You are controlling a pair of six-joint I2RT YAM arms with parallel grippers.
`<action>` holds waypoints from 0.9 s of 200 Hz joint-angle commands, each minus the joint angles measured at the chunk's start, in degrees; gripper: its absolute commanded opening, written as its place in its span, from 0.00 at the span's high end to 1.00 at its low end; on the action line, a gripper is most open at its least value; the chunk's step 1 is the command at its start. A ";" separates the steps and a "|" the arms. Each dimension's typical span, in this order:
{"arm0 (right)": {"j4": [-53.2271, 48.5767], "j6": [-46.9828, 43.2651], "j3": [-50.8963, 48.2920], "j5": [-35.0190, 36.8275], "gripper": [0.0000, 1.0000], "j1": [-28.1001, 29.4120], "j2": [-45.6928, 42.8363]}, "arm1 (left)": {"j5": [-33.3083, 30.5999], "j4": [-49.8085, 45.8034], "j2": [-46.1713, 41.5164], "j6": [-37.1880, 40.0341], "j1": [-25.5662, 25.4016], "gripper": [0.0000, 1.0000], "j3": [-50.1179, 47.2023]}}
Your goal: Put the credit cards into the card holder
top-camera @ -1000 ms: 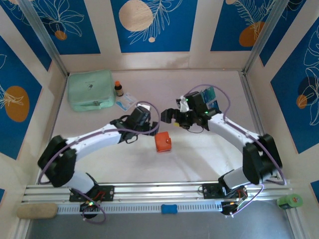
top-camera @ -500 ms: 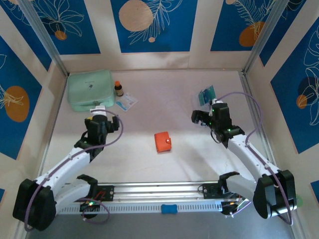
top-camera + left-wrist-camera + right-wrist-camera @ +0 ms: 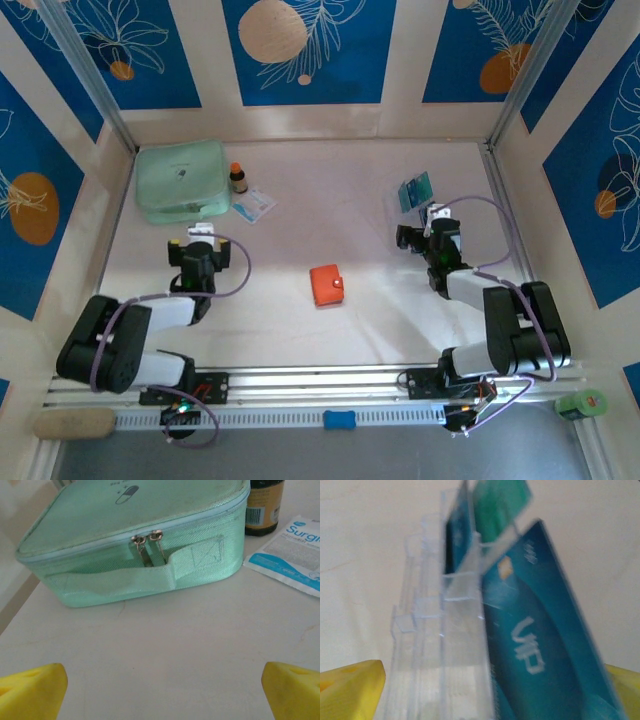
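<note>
The credit cards stand upright in a clear plastic rack at the back right. In the right wrist view a teal card is nearest, with a blue card and a green card behind it. My right gripper is open just in front of the rack, its yellow fingertips to either side and holding nothing. The orange-red card holder lies closed mid-table, apart from both arms. My left gripper is open and empty over bare table, facing the mint pouch.
A mint-green zip pouch sits at the back left, with a small brown bottle and a white-and-blue flat packet to its right. The clear rack holds the cards. Walls enclose the table on three sides.
Both arms have drawn back from the centre by the card holder. The left swung to the left side, the right to the card rack. Both grippers stayed open.
</note>
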 commanded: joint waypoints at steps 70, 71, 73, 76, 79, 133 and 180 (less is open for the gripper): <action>13.62 -1.39 -0.39 -18.45 0.01 -6.94 6.90 | 14.34 13.03 10.49 1.61 5.58 0.01 3.10; 13.72 -1.42 -0.41 -18.20 0.01 -6.83 6.94 | 14.45 13.13 10.67 1.53 5.68 0.01 3.19; 13.89 -1.37 -0.47 -17.61 0.01 -6.64 6.91 | 14.64 13.49 10.98 1.45 5.95 0.01 3.37; 14.02 -1.40 -0.51 -16.62 0.01 -6.33 6.90 | 14.91 13.91 11.50 1.31 6.38 0.01 3.64; 14.04 -1.44 -0.66 -15.99 0.01 -6.07 6.82 | 15.31 13.89 11.53 1.09 6.70 0.01 3.82; 13.99 -1.53 -0.55 -16.01 0.01 -6.11 6.81 | 17.02 11.68 11.13 -0.41 8.15 0.01 4.34; 13.14 -1.36 -0.03 -16.63 0.01 -6.37 7.16 | 17.29 11.07 11.11 -0.74 8.37 0.01 4.60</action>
